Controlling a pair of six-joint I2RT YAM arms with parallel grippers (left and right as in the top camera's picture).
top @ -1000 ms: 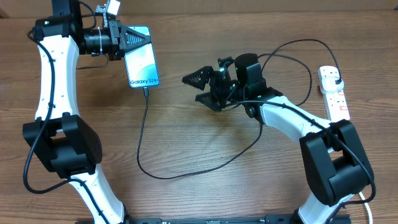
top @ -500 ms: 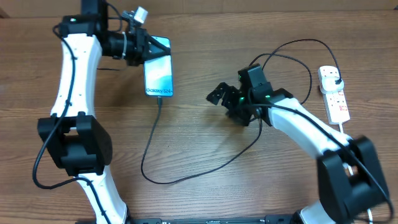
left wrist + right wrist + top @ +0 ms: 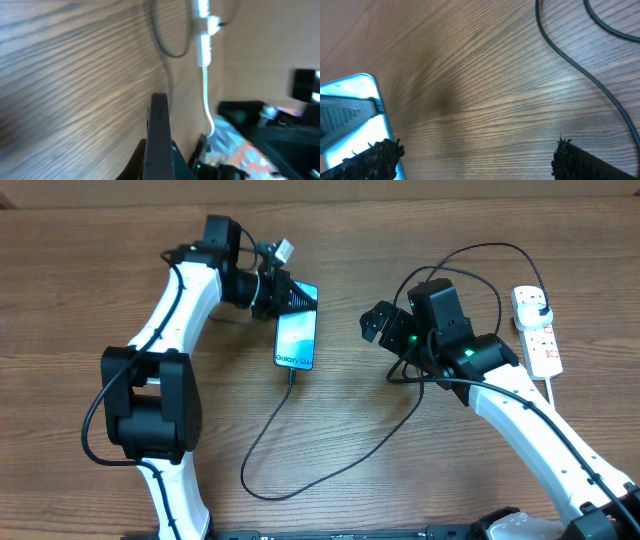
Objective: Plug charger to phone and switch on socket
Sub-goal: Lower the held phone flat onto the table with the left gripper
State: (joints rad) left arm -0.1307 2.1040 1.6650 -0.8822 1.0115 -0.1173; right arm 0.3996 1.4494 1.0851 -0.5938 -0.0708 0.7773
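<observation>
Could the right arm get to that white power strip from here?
Probably yes. The right tool is open and empty, and the socket lies on that arm's side with only the charger cable looping nearby. But the tool faces the phone, so the arm would have to swing round.

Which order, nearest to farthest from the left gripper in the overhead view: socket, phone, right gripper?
1. phone, held by the left gripper, left of centre.
2. right gripper, open, right of the phone.
3. socket, far right edge.
</observation>
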